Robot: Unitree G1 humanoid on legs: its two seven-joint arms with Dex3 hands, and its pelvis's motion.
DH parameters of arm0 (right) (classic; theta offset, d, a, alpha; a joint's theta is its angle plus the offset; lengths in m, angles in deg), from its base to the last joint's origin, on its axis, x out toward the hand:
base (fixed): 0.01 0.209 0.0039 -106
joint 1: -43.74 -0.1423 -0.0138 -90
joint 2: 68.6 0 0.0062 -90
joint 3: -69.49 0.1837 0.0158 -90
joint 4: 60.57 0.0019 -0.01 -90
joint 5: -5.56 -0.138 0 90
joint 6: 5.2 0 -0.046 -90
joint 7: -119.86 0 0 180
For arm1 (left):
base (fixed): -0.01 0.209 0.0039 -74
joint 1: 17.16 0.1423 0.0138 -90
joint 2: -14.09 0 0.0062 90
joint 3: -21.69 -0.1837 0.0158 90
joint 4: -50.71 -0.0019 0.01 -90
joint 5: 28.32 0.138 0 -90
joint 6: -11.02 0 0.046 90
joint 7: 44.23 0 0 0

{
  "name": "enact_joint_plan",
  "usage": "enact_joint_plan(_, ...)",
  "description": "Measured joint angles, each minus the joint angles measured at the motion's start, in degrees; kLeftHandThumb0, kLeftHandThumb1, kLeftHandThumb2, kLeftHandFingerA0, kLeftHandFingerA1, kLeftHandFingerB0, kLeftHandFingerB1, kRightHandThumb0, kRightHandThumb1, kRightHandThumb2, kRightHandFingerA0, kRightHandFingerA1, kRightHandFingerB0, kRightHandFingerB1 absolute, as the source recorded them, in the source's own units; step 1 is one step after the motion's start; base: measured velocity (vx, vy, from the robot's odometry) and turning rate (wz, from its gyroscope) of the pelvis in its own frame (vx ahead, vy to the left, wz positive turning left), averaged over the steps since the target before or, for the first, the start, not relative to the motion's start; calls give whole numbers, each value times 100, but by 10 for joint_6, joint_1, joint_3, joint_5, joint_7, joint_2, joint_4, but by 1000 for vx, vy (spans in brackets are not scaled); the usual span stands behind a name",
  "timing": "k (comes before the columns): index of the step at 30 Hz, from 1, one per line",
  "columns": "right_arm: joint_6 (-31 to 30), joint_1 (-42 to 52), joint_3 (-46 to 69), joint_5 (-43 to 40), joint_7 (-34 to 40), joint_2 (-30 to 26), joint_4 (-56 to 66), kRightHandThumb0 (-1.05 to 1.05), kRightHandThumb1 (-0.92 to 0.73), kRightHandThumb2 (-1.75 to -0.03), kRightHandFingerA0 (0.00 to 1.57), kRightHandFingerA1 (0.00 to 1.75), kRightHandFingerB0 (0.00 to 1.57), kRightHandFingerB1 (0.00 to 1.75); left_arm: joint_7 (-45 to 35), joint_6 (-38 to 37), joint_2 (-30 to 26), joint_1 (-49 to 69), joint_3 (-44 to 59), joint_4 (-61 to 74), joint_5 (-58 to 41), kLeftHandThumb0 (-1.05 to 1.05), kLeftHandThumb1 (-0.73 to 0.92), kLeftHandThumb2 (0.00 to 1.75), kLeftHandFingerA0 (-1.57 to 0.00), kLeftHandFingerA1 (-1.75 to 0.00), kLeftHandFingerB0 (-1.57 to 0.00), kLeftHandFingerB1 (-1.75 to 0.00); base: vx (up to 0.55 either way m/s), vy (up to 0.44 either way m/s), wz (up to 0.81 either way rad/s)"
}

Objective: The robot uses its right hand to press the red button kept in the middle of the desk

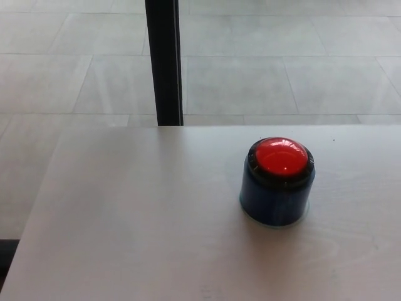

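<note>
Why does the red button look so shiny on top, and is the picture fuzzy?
Head view: the red button carries pale glare streaks across its dome, reflecting light from above; a faint soft shadow sits on the desk around its dark blue base; the whole picture is slightly soft, though edges stay readable.
</note>
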Motion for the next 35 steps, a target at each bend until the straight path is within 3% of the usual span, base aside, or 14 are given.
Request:
enact_joint_plan(1, 3, 3, 2, -5, 5, 6, -7, -75, -62, -83, 110, 154, 73, 134, 0, 0, 0, 0, 1, 0, -1, -72, 92, 117, -38, -116, -29, -91, 0, 0, 0)
enact_joint_plan(5, 7, 3, 16, -27, 22, 22, -18, -77, -59, -86, 100, 163, 78, 151, 0, 0, 0, 0, 2, 0, -1, -71, 92, 130, -49, -94, -35, -80, 0, 0, 0)
enact_joint_plan(6, 8, 3, 19, -37, 28, 27, -21, -78, -58, -85, 116, 154, 80, 146, 0, 0, 0, 0, 1, 0, 0, -70, 92, 119, -40, -120, -30, -93, 0, 0, 0)
enact_joint_plan(7, 7, 2, 22, -43, 31, 29, -21, -80, -52, -98, 123, 148, 103, 144, 0, 0, 0, 0, 2, 0, 0, -69, 92, 121, -38, -118, -28, -91, 0, 0, 0)
enact_joint_plan(8, 7, 1, 23, -49, 33, 31, -21, -75, -55, -89, 125, 155, 87, 146, 0, 0, 0, 0, 1, 0, 0, -69, 92, 119, -35, -117, -25, -89, 0, 0, 0)
enact_joint_plan(9, 6, 1, 23, -55, 34, 33, -21, -72, -55, -92, 125, 157, 96, 141, 0, 0, 0, 0, 1, 1, 0, -71, 92, 129, -49, -94, -32, -78, 0, 0, 0)
enact_joint_plan(13, -2, 1, 12, -72, 37, 44, -19, -70, -52, -93, 127, 156, 100, 139, 0, 0, 0, 0, 2, 5, -1, -71, 92, 130, -50, -95, -34, -79, 0, 0, 0)
enact_joint_plan(14, -4, 1, 10, -75, 37, 46, -18, -76, -43, -107, 143, 146, 88, 112, 0, 0, 0, 0, 2, 6, -1, -71, 92, 120, -37, -116, -27, -90, 0, 0, 0)
enact_joint_plan(15, -5, 1, 6, -78, 37, 49, -17, -76, -41, -106, 133, 141, 78, 107, 0, 0, 0, 1, 2, 6, -1, -70, 92, 120, -38, -117, -27, -90, 0, 0, 0)
enact_joint_plan(16, -6, 2, 1, -81, 35, 53, -16, -69, -51, -95, 116, 161, 89, 137, 0, 0, 0, 1, 2, 6, -1, -70, 92, 120, -37, -118, -27, -91, 0, 0, 0)
enact_joint_plan(23, -20, 17, -25, -97, 34, 82, 13, -68, -51, -100, 119, 163, 106, 143, 0, 0, 0, 1, 2, 6, -1, -70, 92, 120, -39, -117, -28, -90, 0, 0, 0)
enact_joint_plan(24, -22, 21, -30, -100, 34, 86, 20, -68, -49, -102, 118, 164, 102, 143, 0, 0, 0, 1, 1, 6, 0, -70, 92, 125, -52, -96, -35, -79, 0, 0, 0)
enact_joint_plan(25, -24, 23, -31, -101, 34, 87, 24, -68, -53, -99, 118, 163, 96, 138, 0, 0, -1, 1, 1, 6, 0, -71, 92, 120, -38, -114, -28, -89, 0, 0, 0)
enact_joint_plan(35, -48, 40, -53, -122, 39, 101, 66, -68, -53, -91, 112, 157, 82, 121, 0, 0, -1, -2, -2, 8, 0, -72, 92, 120, -38, -116, -26, -89, 0, 0, 0)
